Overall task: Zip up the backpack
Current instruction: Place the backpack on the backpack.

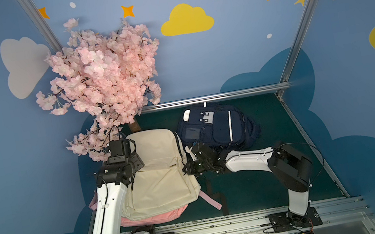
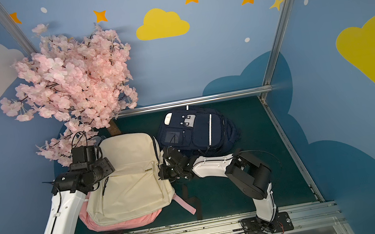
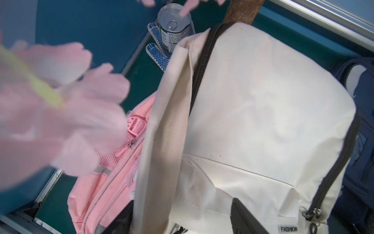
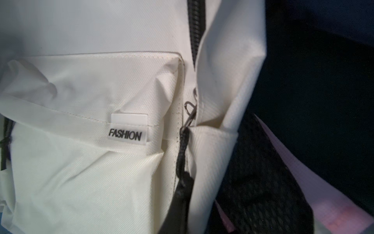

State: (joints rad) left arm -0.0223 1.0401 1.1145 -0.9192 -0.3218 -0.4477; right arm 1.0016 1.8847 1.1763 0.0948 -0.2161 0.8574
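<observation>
A cream backpack lies flat on top of a pink one. Black zipper teeth run closed around its top in the left wrist view. My left gripper stands open at the bag's left side, its black fingers wide apart with a loose fold of cream fabric between them. My right gripper sits at the bag's right edge. In the right wrist view the metal slider rests beside the FASHION label, and its black pull cord runs toward the jaws at the bottom edge.
The pink backpack sticks out under the cream one. A navy backpack lies just behind my right gripper. A pink blossom tree overhangs the left arm. A can stands on a dotted glove. Metal rails edge the mat.
</observation>
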